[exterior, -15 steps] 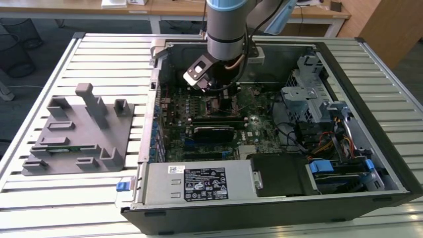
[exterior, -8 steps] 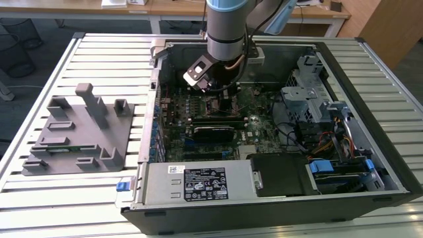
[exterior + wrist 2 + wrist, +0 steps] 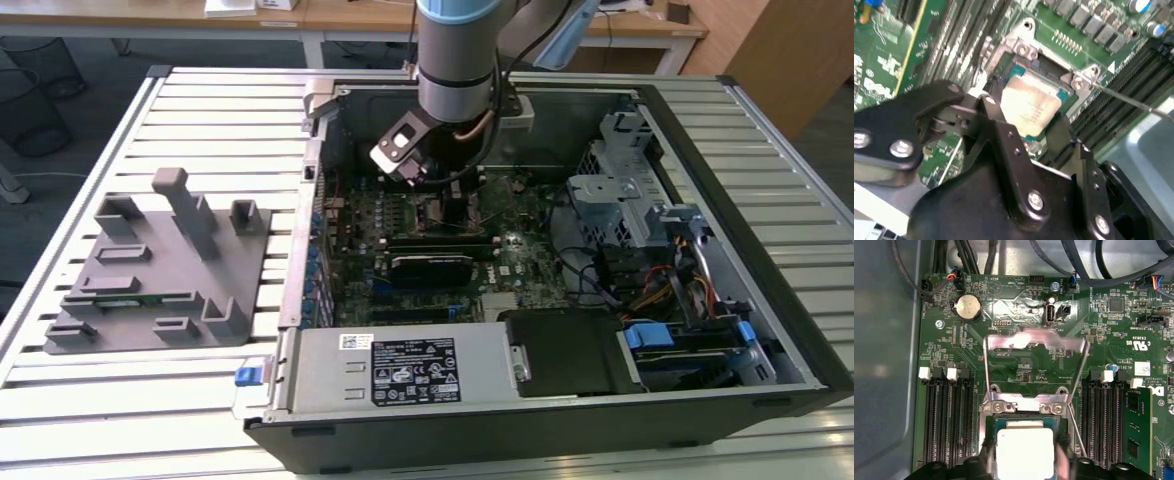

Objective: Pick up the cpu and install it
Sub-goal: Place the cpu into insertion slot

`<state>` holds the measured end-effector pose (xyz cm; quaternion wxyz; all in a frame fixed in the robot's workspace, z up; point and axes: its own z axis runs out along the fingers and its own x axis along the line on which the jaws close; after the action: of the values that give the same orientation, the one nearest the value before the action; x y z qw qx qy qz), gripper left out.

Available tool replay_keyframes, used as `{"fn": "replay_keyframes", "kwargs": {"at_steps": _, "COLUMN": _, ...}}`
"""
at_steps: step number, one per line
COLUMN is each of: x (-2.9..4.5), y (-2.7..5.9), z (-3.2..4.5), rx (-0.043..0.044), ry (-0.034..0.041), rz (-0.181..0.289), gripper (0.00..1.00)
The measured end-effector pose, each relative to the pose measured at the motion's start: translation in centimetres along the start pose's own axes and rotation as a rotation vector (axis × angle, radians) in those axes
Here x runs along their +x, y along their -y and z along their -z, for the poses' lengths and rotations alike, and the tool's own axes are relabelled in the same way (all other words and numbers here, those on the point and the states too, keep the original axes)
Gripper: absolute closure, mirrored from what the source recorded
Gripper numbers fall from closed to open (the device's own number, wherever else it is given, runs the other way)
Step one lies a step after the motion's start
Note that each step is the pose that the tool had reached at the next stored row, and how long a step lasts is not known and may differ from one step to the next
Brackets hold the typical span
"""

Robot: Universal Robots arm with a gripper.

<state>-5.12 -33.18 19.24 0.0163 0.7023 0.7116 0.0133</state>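
gripper (image 3: 1029,125) | jaws: pinching cpu (image 3: 1030,102) by two opposite edges, its top bare | cpu: between jaws, level over socket (image 3: 1024,407), seated or just above, cannot tell | frame (image 3: 1034,342): swung up beyond jaws, so the seat lies open

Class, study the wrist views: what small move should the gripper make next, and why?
Probably ease straight down a little: the gripper holds the cpu right over the open socket, whose frame is flipped back, but whether it is seated is unclear.
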Motion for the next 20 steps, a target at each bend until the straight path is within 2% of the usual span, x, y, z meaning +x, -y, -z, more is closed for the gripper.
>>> {"fn": "replay_keyframes", "kwargs": {"at_steps": 1, "x": 0.0, "y": 0.0, "z": 0.01, "rx": 0.0002, "ry": 0.0004, "rz": 0.0, "gripper": 0.38}}
{"fn": "replay_keyframes", "kwargs": {"at_steps": 5, "x": 0.0, "y": 0.0, "z": 0.03, "rx": 0.0003, "ry": 0.0007, "rz": 0.0, "gripper": 0.38}}
{"fn": "replay_keyframes", "kwargs": {"at_steps": 10, "x": 0.0, "y": -0.02, "z": 0.46, "rx": 0.0003, "ry": 0.0005, "rz": 0.0, "gripper": 0.38}}
{"fn": "replay_keyframes", "kwargs": {"at_steps": 20, "x": -0.01, "y": 0.0, "z": 0.2, "rx": 0.0005, "ry": 0.0013, "rz": -0.007, "gripper": 0.38}}
